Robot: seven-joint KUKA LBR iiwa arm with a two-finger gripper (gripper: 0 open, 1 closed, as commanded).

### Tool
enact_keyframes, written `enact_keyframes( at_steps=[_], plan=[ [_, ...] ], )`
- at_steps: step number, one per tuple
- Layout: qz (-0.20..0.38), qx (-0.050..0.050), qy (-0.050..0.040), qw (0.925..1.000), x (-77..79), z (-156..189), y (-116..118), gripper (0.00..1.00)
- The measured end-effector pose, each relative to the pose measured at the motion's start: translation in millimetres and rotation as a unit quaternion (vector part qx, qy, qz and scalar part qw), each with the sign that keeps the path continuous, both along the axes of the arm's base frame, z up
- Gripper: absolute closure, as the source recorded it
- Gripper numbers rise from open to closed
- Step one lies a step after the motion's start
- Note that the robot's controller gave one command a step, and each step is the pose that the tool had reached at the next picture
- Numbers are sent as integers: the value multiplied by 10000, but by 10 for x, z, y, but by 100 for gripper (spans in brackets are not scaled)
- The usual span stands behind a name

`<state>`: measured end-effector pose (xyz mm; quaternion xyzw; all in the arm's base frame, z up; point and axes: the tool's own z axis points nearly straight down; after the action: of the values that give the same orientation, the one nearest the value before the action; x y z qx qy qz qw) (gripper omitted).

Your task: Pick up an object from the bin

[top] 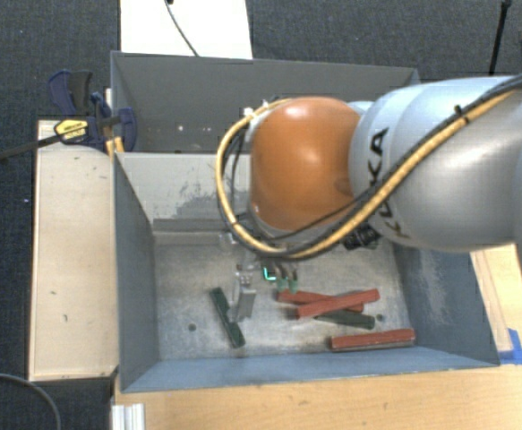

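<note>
Camera view: we see the arm (457, 168) reach in from the right, its orange cover (301, 164) bent over the bin (137, 276), and the gripper (243, 301) pointing down, low near the middle of the floor. We cannot tell whether it is released or clenched. Just left of it lies a dark green stick (226, 317), flat, its long axis running from upper left to lower right. Red sticks (372, 339) lie to the right.
</note>
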<state>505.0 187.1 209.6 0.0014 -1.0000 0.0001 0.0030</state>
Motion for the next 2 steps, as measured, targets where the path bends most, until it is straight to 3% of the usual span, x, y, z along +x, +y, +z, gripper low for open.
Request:
enact_keyframes(
  at_steps=[1,2],
  plan=[
    [1515,3,3,9885,361,-1416,-207,0],
    [2159,0,-18,9764,-54,-1397,-869,0]
  ],
)
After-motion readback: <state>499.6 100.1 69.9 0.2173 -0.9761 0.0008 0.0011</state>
